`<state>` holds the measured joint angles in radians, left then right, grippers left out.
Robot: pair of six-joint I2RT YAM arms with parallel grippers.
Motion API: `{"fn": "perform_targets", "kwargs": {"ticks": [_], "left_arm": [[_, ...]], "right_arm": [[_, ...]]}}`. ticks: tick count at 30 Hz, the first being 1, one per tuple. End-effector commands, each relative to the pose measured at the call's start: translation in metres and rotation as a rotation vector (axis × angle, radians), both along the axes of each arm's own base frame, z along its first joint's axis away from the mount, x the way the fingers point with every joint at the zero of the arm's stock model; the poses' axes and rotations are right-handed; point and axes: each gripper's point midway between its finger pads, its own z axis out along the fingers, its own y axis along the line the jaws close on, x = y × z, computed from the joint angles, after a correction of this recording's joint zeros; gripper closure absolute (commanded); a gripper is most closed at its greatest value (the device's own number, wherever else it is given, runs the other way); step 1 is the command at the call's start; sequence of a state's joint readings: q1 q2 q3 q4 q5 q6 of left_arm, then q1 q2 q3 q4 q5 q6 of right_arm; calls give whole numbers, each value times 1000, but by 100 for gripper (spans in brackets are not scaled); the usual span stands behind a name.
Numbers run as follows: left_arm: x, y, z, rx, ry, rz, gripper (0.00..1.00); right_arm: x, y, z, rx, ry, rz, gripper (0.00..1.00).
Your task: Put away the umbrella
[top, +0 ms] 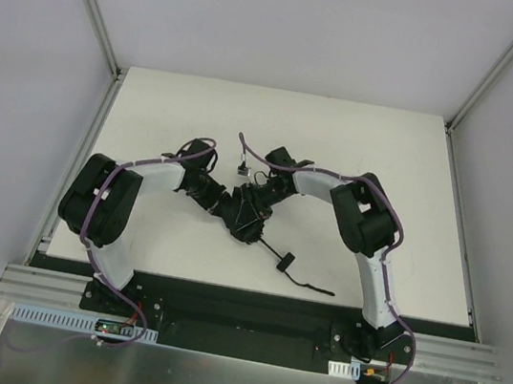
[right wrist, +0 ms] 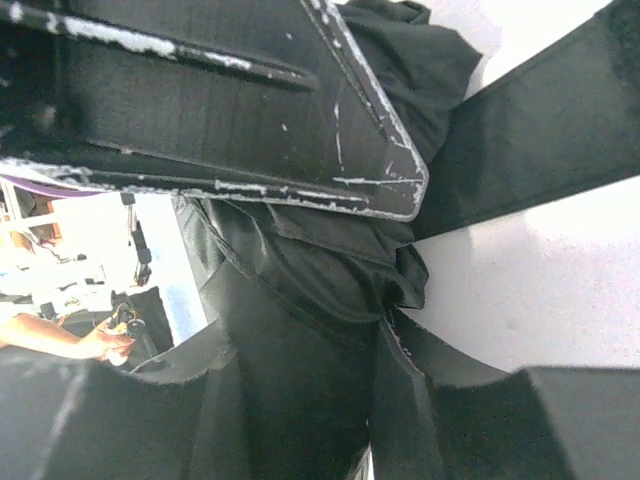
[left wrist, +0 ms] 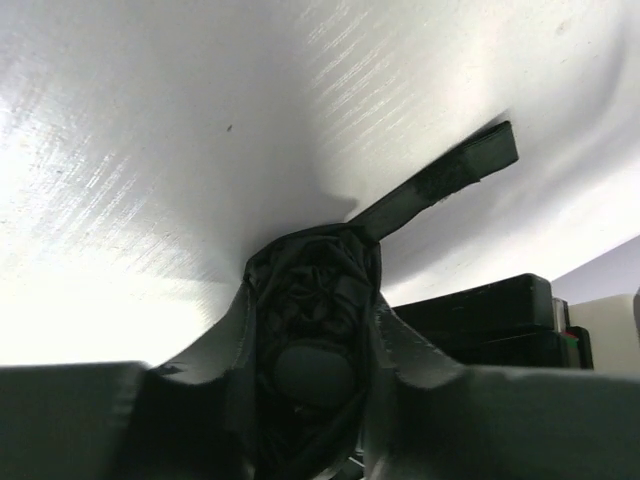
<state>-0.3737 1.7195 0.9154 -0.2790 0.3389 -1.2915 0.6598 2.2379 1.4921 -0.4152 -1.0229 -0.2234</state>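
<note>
The umbrella [top: 248,223] is a black bundle at the middle of the white table, where both arms meet. Its thin shaft runs toward the near right to the small handle [top: 285,260], and the cord loop [top: 315,287] lies beyond it. My left gripper [top: 227,205] comes in from the left and my right gripper [top: 261,198] from the right. In the left wrist view, the left gripper [left wrist: 312,300] is shut on crumpled canopy fabric [left wrist: 315,285], and the strap [left wrist: 440,180] sticks out flat on the table. In the right wrist view, the right gripper [right wrist: 305,335] is shut on canopy folds [right wrist: 330,260].
The white table [top: 386,163] is walled on three sides, with metal posts at the back corners. The left gripper's scratched black finger [right wrist: 230,110] crosses the top of the right wrist view. Part of the right arm [left wrist: 480,320] shows as a black block beside the left fingers.
</note>
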Motion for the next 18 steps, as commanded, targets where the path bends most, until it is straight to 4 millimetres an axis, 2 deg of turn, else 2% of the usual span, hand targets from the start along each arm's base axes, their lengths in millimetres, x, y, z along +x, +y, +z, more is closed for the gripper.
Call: {"fn": "perform_targets", "kwargs": {"ticks": [1,5,7,8,10,12,15,18], "left_arm": [[-46,15,-32,92,142,-30,100],[-60,18,-34,98,232,37,100],[-67,20,-34,105,278,55,100],[-69,21,-34,116,299,59,100],[-71,22,-33,128,332,61,100],[-72,22,-32,130,370,64,100],[-74,24,-31,149,412,68,100],[-72,24,-29,165,432,69,100]], "right_arm": [[22,-11,-16,-158,-25,-102,82],[44,-22,-3,-258,-162,-203,58],[51,-26,8,-270,-255,-236,40],[55,-24,23,-238,-321,-242,37],[51,-24,35,-232,-438,-214,29],[44,-24,43,-227,-554,-151,23],[31,-22,43,-254,-688,-55,21],[15,-9,43,-240,-754,19,20]]}}
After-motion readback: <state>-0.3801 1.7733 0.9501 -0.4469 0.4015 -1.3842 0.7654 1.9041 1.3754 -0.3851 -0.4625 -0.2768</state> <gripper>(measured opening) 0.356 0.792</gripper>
